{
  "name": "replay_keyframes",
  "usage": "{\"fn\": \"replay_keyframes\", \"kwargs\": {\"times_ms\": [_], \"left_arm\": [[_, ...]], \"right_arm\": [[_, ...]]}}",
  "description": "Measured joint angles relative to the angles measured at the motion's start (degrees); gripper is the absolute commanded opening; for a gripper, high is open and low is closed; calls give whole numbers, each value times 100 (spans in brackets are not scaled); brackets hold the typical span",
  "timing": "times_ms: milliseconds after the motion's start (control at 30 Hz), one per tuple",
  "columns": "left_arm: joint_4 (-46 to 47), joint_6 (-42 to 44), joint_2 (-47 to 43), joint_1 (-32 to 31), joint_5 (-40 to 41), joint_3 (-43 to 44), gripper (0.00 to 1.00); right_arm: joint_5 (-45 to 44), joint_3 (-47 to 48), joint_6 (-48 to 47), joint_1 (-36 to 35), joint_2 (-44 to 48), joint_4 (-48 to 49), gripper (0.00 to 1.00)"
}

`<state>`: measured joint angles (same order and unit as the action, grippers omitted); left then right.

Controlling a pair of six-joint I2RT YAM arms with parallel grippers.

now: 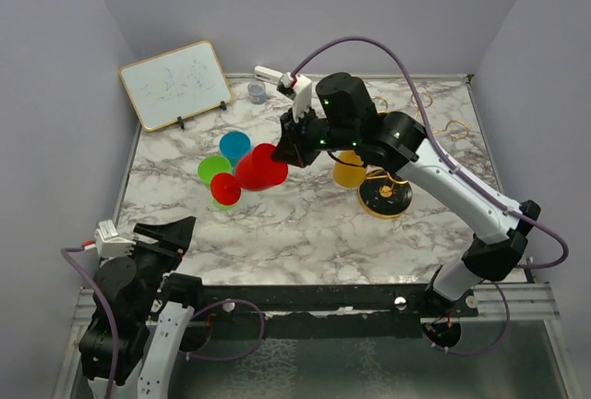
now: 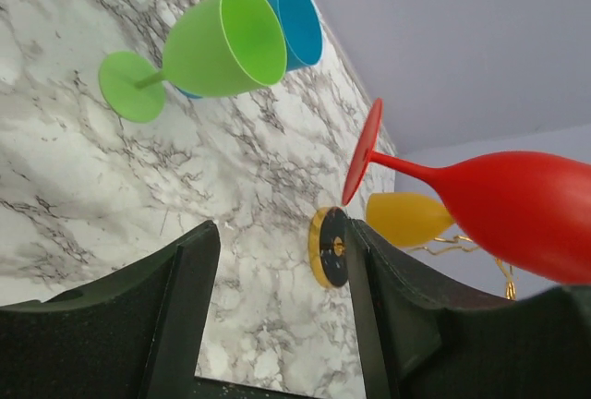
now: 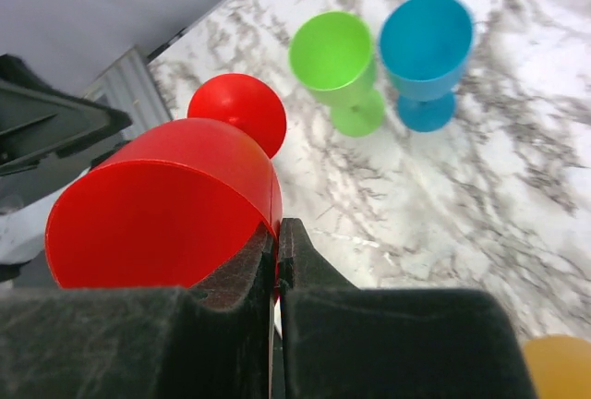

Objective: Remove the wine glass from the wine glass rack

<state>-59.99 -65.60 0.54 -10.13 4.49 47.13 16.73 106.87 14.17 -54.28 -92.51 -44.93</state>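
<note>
Pinched together, the jaws of the right gripper [image 3: 277, 244] clamp the thin rim of the red wine glass [image 3: 157, 214], one finger inside the bowl and one outside. The left gripper [image 2: 282, 233] is held well above the table by its own base with its jaws standing apart around nothing. The red glass is smooth, opaque and glossy like plastic, with a rounded bowl, a slim stem and a flat round foot. It lies tipped on its side in the grip, foot pointing toward the left arm, well clear of the wine glass rack [image 1: 385, 198] and off to that rack's left. The rack has a round black base with a gold rim and thin gold wire loops, and a yellow glass [image 1: 349, 173] hangs by it. A green glass [image 3: 334, 57] and a blue glass [image 3: 425, 43] stand upright just beside each other on the grey-veined marble table [image 1: 305, 223], near the red glass's foot.
</note>
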Motion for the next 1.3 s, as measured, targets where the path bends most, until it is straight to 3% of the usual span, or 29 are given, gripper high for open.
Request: {"fn": "replay_keyframes", "kwargs": {"times_ms": [267,500,800,1300], "left_arm": [[76,501,55,0,507,146,57],[743,1471,682,0,822,15,57],[1530,2500,1875,0,1132,-216,57],[2107,2903,1749,0,1375,-520,57]], "right_arm": [[-1591,647,-170,13,138,-632,1],[-2411,1309,-203,13,-822,-1408,1],[-2745,1912,-251,20,-1547,-2175,1],[-2734,2164,-302,286,-3034,-1985,2]]}}
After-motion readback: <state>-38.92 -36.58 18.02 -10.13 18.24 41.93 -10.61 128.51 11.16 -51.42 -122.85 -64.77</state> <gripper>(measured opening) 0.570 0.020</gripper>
